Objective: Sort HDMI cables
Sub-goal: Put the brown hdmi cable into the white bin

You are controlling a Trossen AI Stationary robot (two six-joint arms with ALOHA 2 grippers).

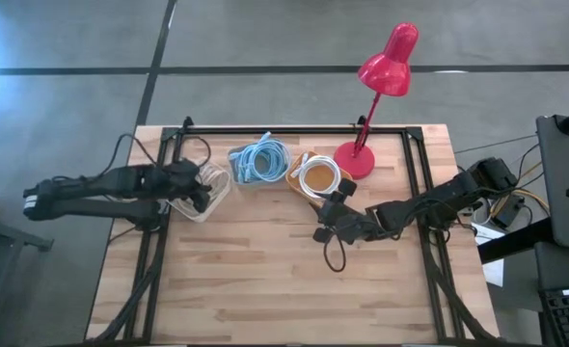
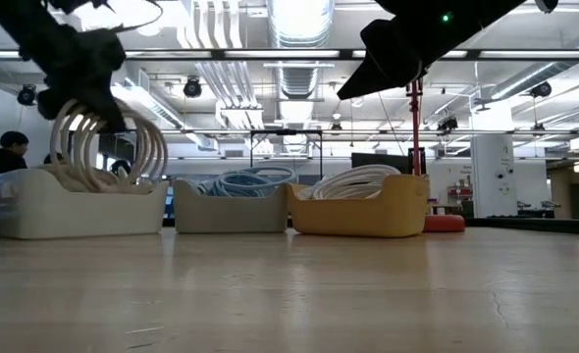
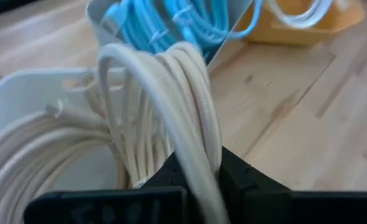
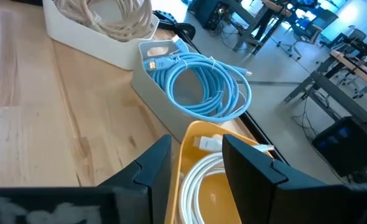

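My left gripper [image 1: 200, 185] is over the white bin [image 2: 34, 206] at the table's left, shut on a tan cable coil [image 2: 103, 137] that stands on edge. Other tan coils [image 4: 112, 15] lie in that bin. Light blue coils [image 4: 202, 87] fill the grey middle bin [image 2: 233, 214]. White coils [image 2: 353, 181] lie in the yellow bin [image 2: 363, 216]. My right gripper [image 4: 196, 165] hovers open above the near rim of the yellow bin and touches nothing. My left gripper pinches the tan coil's bundled strands [image 3: 199, 146] between its two fingers at the top of the loop [image 2: 93, 106], coming from above. The coil hangs upright below the fingers. Its lower part [image 2: 113, 176] dips into the white bin among the coils there.
A red desk lamp [image 1: 379, 92] stands behind the yellow bin, its base [image 2: 445, 223] on the table's far right part. The three bins sit in a row along the far side. Bare wood [image 1: 265, 270] stretches over the near half. Black frame rails [image 1: 419, 193] run down both sides.
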